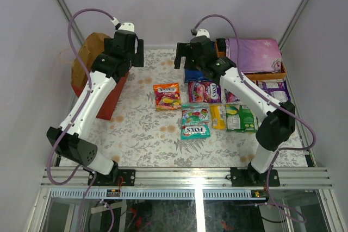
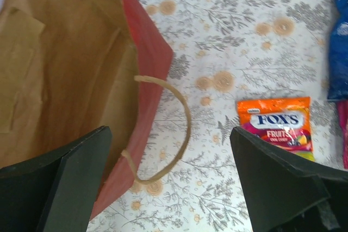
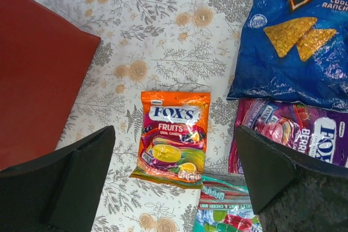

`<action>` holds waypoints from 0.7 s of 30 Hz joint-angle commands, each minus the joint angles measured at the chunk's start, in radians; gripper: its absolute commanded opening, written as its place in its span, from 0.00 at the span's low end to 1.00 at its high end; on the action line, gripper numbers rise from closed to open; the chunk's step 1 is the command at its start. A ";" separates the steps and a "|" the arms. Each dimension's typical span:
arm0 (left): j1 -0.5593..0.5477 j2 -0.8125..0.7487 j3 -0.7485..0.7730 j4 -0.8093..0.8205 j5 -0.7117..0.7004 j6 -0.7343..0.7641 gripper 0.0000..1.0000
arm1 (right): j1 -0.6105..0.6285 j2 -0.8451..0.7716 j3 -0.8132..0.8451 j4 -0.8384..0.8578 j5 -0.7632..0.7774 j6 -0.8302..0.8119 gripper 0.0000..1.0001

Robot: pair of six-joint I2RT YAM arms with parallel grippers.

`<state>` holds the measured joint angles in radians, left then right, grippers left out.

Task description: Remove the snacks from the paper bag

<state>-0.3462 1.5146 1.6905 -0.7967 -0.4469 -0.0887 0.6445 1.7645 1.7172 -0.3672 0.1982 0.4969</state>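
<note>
Bag sits at the worktop's left edge, mouth gaping; what shows of its brown inside looks empty. Left fingers spread, holding nothing, poised over the rim, probably to check. Right fingers spread, empty, above Doritos. Other snacks lie out mid-worktop: orange Fox's, purple pack, green pack. Handle might snag. Tray with cloth far right.
</note>
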 commanded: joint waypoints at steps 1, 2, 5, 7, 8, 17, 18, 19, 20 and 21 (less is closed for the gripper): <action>0.016 0.042 0.051 -0.003 -0.140 0.014 0.91 | -0.022 -0.068 -0.029 0.057 -0.046 0.002 0.99; 0.026 0.061 0.065 -0.016 -0.138 0.013 0.91 | -0.026 -0.074 -0.036 0.058 -0.051 0.002 0.99; 0.078 0.135 0.107 -0.058 -0.083 0.016 0.93 | -0.040 -0.088 -0.051 0.067 -0.066 0.009 0.99; 0.128 0.200 0.163 -0.111 -0.030 0.012 0.91 | -0.049 -0.095 -0.055 0.069 -0.075 0.014 1.00; 0.148 0.230 0.193 -0.131 0.004 0.015 0.90 | -0.051 -0.095 -0.058 0.071 -0.077 0.015 1.00; 0.211 0.357 0.277 -0.209 0.210 0.007 0.80 | -0.063 -0.128 -0.084 0.077 -0.100 0.027 0.99; 0.212 0.363 0.268 -0.210 0.208 0.005 0.78 | -0.064 -0.131 -0.089 0.078 -0.100 0.028 1.00; 0.211 0.365 0.260 -0.211 0.201 0.003 0.73 | -0.065 -0.133 -0.093 0.080 -0.100 0.029 1.00; 0.212 0.369 0.254 -0.210 0.190 0.001 0.67 | -0.066 -0.135 -0.096 0.081 -0.099 0.029 0.99; 0.212 0.371 0.252 -0.210 0.178 -0.002 0.61 | -0.067 -0.135 -0.097 0.081 -0.097 0.029 0.99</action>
<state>-0.1303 1.8828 1.9312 -0.9798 -0.2867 -0.0921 0.5869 1.6752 1.6302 -0.3302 0.1108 0.5175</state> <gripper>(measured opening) 0.705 0.993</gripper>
